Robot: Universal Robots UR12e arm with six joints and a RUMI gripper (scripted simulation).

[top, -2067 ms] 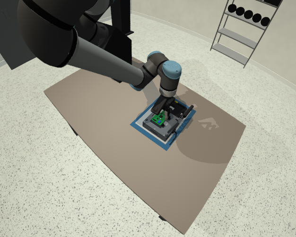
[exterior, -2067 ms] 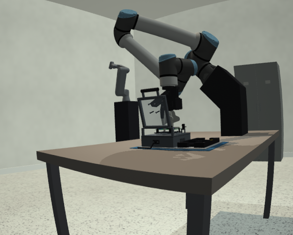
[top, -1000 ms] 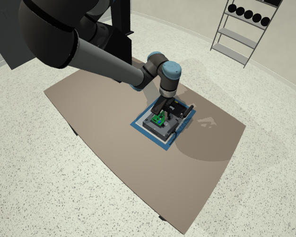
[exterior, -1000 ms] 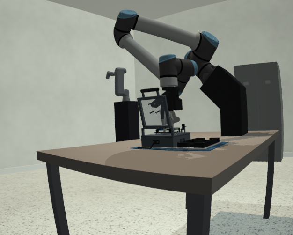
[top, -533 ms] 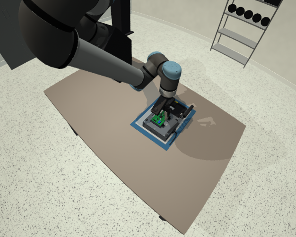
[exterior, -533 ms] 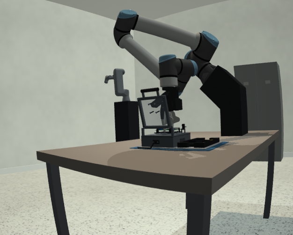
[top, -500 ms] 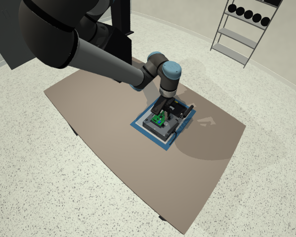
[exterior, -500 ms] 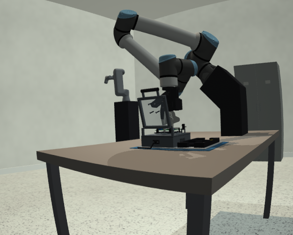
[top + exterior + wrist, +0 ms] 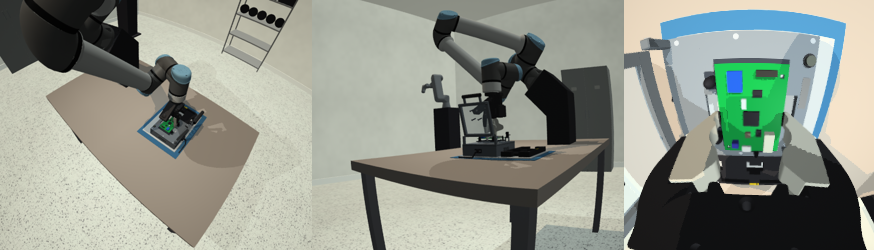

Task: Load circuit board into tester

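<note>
From the top, the gripper (image 9: 174,122) hangs over the grey tester (image 9: 166,135) on its blue mat (image 9: 145,135), clamped on the green circuit board (image 9: 166,126). From the side, the tester's lid (image 9: 473,118) stands open, with the empty black tray (image 9: 523,151) to its right. The wrist view shows both fingers pressing the board's long edges above the tester, component side up, white connector (image 9: 768,142) at the near end.
</note>
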